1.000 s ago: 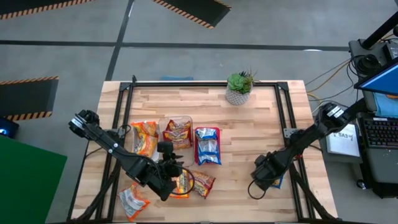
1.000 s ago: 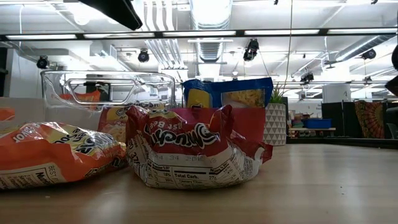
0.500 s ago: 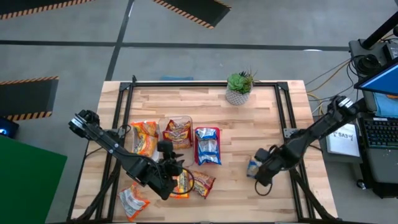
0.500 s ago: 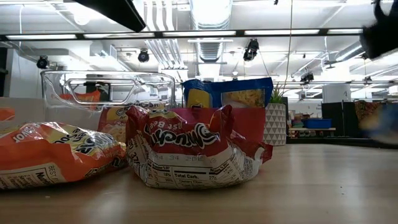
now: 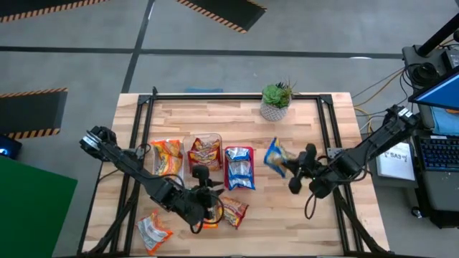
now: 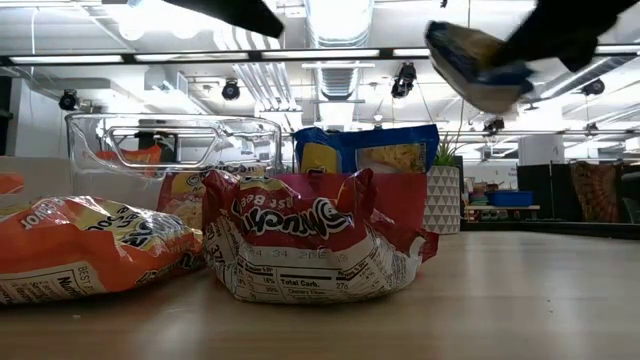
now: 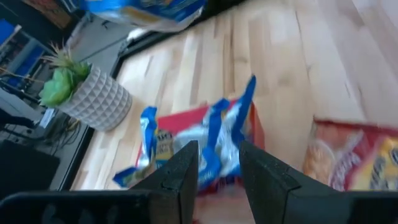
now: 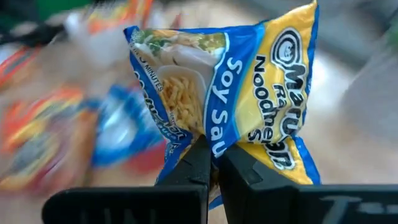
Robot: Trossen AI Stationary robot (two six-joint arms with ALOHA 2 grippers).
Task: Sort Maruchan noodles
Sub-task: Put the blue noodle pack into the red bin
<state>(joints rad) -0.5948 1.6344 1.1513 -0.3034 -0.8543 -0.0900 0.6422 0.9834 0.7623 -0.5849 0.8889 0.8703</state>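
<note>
My right gripper (image 5: 289, 166) is shut on a blue and yellow Maruchan packet (image 5: 275, 156) above the table's middle right; the packet also shows high up in the low view (image 6: 475, 62). My left gripper (image 5: 208, 190) is open over the near-left packets, above an orange packet (image 5: 208, 215) and touching nothing. An orange packet (image 5: 166, 158), a red packet in a clear tray (image 5: 204, 152) and blue packets tilted up in a red tray (image 5: 239, 167) are in a row. Two more packets (image 5: 234, 210) (image 5: 153, 231) lie near the front edge. My right gripper pinches the blue packet between its two fingers at the middle of the edge nearest the wrist (image 8: 210, 144), and the plastic puckers there. The fingers come about level from the table's right. The packet sticks out past the fingertips, tilted and lifted clear of the table.
A potted plant (image 5: 275, 100) stands at the far edge. A black frame (image 5: 326, 136) runs along the table's sides. Bare wood lies between the red tray and the right rail. A monitor and keyboard (image 5: 437, 143) stand off the table's right.
My right gripper has lifted the blue packet from the near right of the table and carried it up, toward the far edge and the left. My left gripper has shifted slightly toward the right.
</note>
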